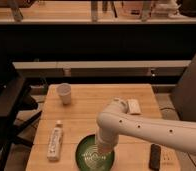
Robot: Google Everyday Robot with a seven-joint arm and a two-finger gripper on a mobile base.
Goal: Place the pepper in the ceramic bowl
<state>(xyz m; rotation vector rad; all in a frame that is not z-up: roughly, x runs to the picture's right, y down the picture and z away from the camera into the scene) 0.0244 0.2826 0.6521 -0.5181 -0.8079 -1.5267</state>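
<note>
While the arm reaches in from the right and bends down at its elbow, the gripper hangs directly over the ceramic bowl, which sits near the front edge of the desk. The pepper cannot be made out anywhere on the desk or in the bowl; my judgement is that it sits hidden in the jaws, though whether they are wide or closed I cannot tell. What the release turns on is the vertical line: the wrist points straight down over the right half of the bowl's ringed inside, so anything let go should drop within the rim. A white cup stands well apart at the back left, and a white tube lies just left of the bowl.
</note>
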